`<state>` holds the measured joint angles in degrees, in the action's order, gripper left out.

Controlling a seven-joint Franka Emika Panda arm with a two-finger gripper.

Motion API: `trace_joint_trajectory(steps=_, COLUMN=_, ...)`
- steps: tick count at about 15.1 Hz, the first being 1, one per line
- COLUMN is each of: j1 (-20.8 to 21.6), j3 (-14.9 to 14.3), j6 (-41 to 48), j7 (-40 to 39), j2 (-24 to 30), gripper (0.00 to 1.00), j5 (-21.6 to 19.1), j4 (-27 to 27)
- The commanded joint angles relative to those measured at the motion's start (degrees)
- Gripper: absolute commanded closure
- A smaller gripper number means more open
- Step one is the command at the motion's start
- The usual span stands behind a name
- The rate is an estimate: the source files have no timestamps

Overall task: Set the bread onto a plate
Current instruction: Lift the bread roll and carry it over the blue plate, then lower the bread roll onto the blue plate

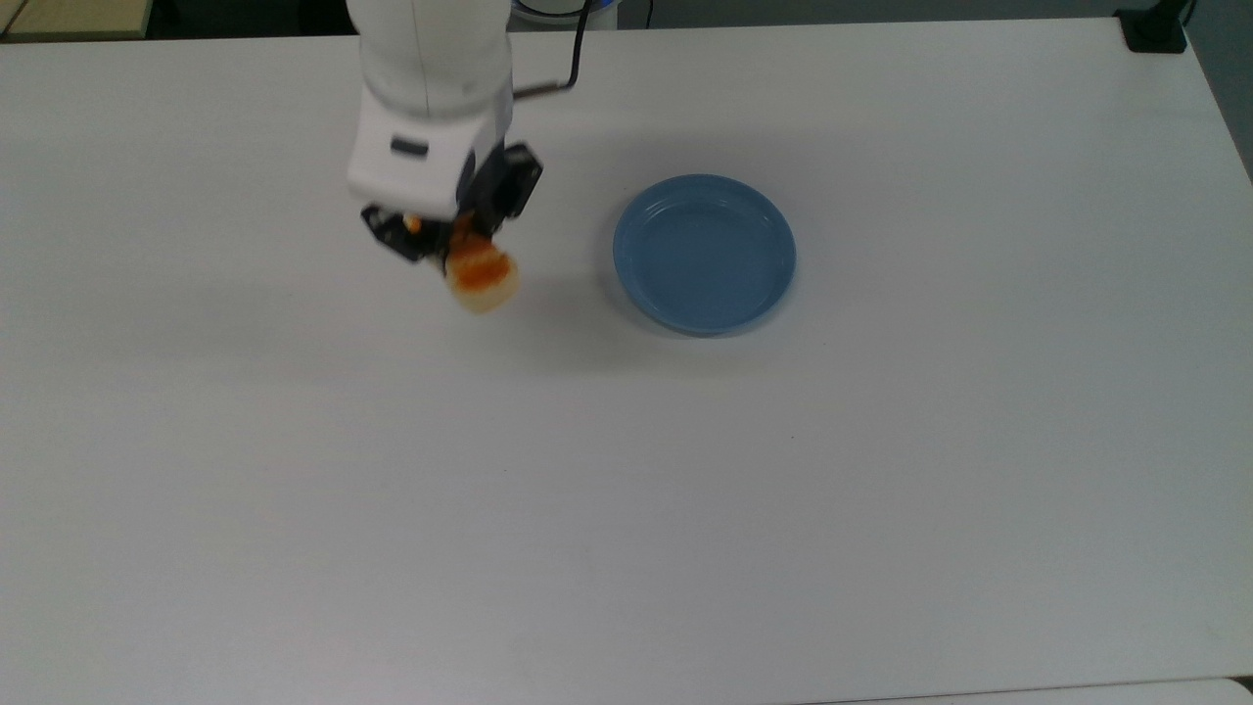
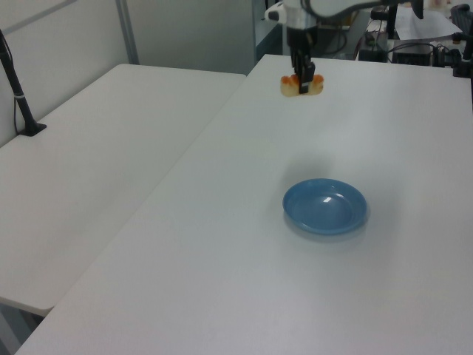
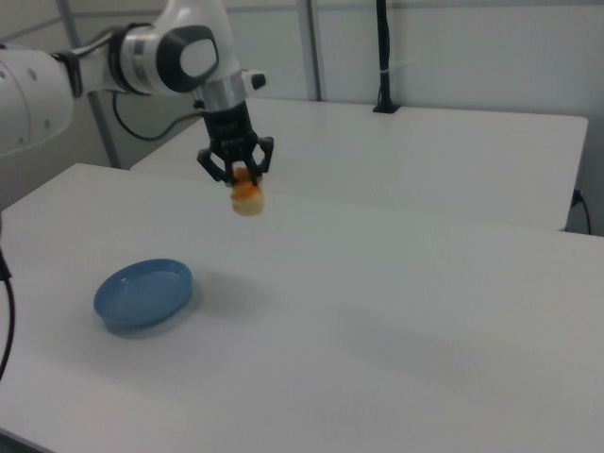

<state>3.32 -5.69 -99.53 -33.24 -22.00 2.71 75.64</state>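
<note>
Bread (image 1: 481, 278) hangs clamped in the gripper (image 1: 452, 240) high above the table (image 1: 626, 490), at about nine o'clock from the empty plate (image 1: 705, 253) in the top view: lifted, but carrying over and setting down remain.

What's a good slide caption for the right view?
The tool holds the bread in the air, beside the blue plate.

White table (image 1: 881, 509), blue plate (image 1: 705, 253) flat on its surface.
</note>
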Motion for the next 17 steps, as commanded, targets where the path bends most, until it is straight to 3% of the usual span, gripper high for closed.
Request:
trace_joint_trajectory(steps=1, j1=0.63, j3=1.99, j6=0.30, j7=11.31, j2=11.51, gripper=0.64, j5=-2.36, j4=11.52)
trace_joint_trajectory(steps=5, j1=0.63, j3=8.04, j6=0.30, j7=27.14, j2=16.28, gripper=0.64, j5=-2.54, j4=18.29)
trace_joint_trajectory(steps=10, j1=1.25, j3=14.73, j6=-1.88, j7=37.70, j2=16.11, gripper=0.64, j5=-3.15, j4=25.67)
trace_joint_trajectory(steps=14, j1=1.25, j3=18.78, j6=-9.61, j7=42.36, j2=15.50, gripper=0.64, j5=-1.93, j4=32.10)
trace_joint_trajectory(steps=17, j1=2.65, j3=19.31, j6=-14.37, j7=47.55, j2=11.37, gripper=0.64, j5=1.40, j4=32.29)
